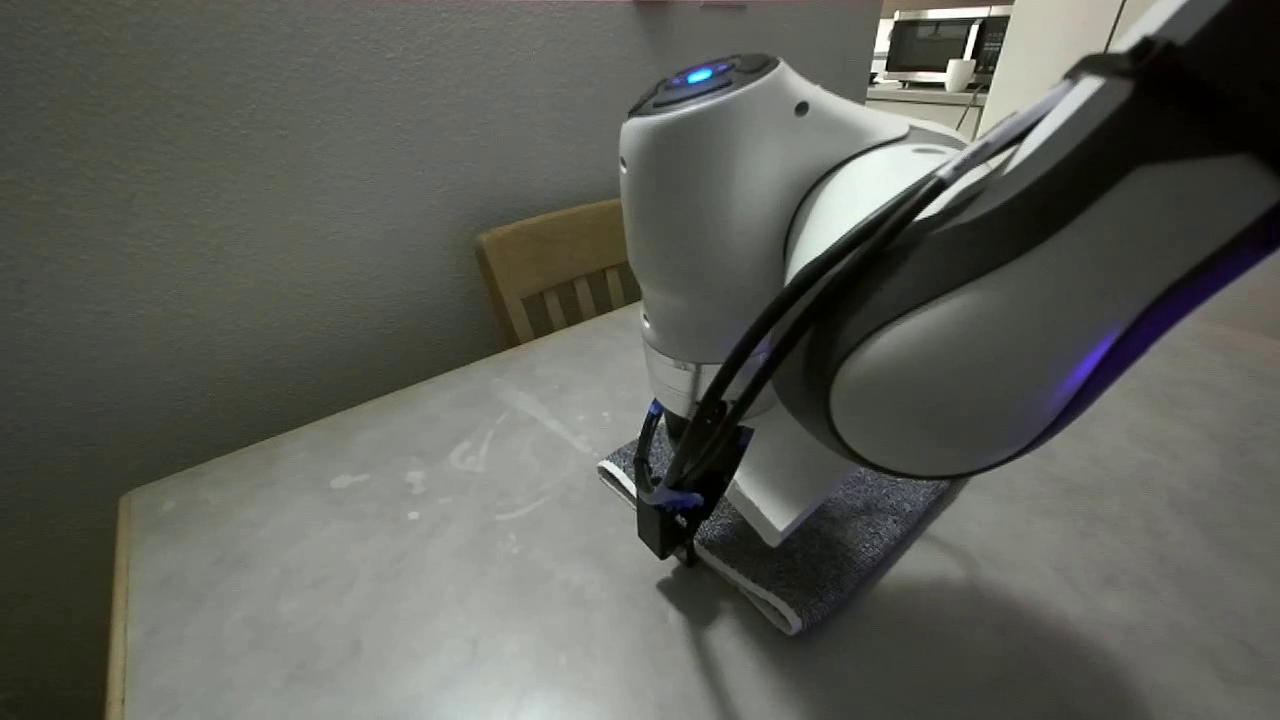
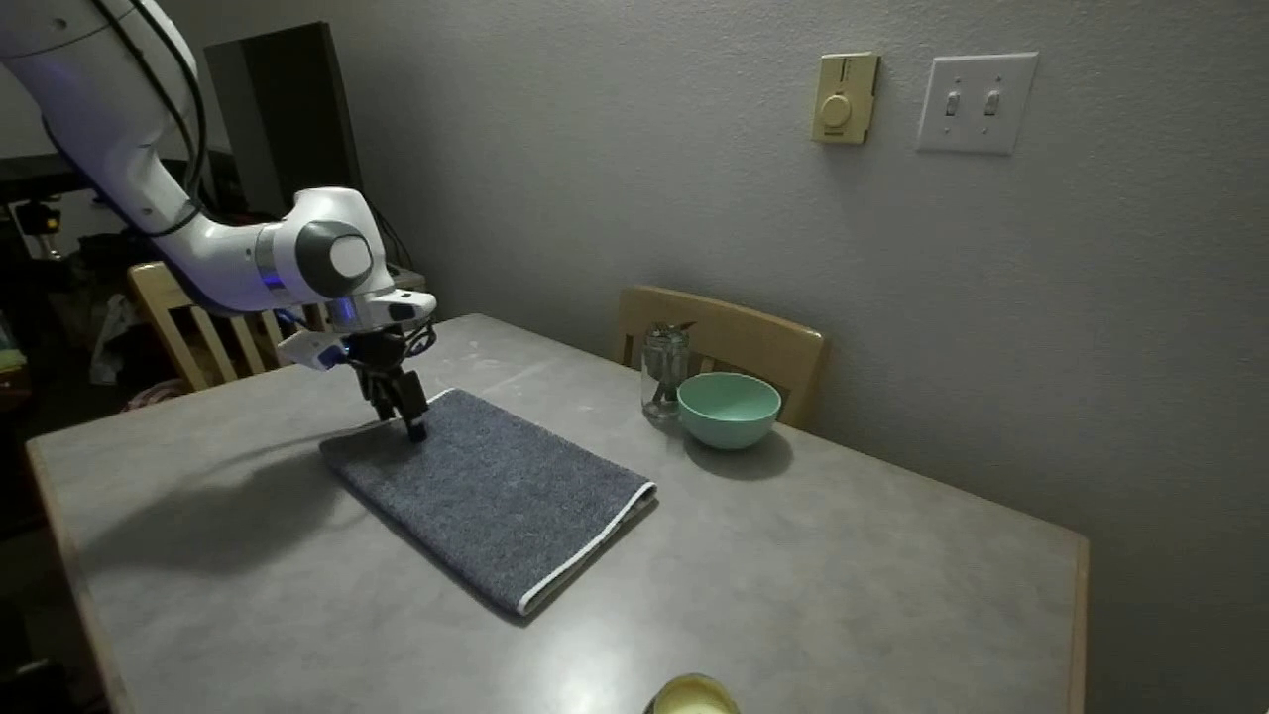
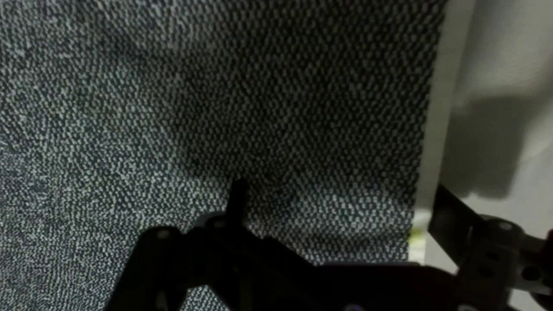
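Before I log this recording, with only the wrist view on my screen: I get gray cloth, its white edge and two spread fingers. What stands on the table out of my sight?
Observer: A green bowl stands on the table in an exterior view.
Operator: Does it stand by itself?
Observer: No, a glass jar stands beside it; whether they touch I can't tell.
Operator: And where am I, compared with that bowl?
Observer: The gripper is at the end of the gray cloth farther from the bowl.
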Controlling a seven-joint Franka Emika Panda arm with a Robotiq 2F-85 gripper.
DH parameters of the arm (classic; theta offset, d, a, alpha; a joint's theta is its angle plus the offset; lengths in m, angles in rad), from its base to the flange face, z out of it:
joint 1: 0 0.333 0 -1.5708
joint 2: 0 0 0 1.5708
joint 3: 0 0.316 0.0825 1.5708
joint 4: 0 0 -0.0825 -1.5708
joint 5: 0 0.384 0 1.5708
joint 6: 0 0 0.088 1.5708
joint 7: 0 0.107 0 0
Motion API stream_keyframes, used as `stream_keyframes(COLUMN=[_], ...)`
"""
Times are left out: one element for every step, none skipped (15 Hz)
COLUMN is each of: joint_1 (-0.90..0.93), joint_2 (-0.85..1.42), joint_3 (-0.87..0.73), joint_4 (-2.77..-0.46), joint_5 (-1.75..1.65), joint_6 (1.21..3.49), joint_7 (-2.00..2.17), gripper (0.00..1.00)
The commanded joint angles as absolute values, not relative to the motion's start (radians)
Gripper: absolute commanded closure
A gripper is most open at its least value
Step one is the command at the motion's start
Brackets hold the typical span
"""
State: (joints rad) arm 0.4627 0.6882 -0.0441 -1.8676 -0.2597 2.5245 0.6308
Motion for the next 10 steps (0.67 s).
stream_keyframes(joint_1=[0.494, 0.5, 0.508, 0.516, 0.524, 0.53, 0.535, 0.537, 0.541, 0.543], joint_2=[0.71, 0.711, 0.712, 0.713, 0.715, 0.715, 0.716, 0.717, 0.718, 0.719], joint_3=[-0.08, -0.086, -0.092, -0.099, -0.106, -0.111, -0.114, -0.115, -0.118, -0.119], joint_4=[-1.85, -1.846, -1.844, -1.842, -1.839, -1.838, -1.837, -1.835, -1.834, -1.833], joint_5=[-0.316, -0.332, -0.35, -0.368, -0.387, -0.406, -0.424, -0.44, -0.457, -0.473], joint_6=[2.452, 2.44, 2.428, 2.418, 2.405, 2.394, 2.382, 2.372, 2.364, 2.355], joint_7=[0.621, 0.625, 0.63, 0.637, 0.643, 0.649, 0.655, 0.66, 0.667, 0.671], gripper=[0.0, 0.0, 0.0, 0.0, 0.0, 0.0, 0.0, 0.0, 0.0, 0.0])
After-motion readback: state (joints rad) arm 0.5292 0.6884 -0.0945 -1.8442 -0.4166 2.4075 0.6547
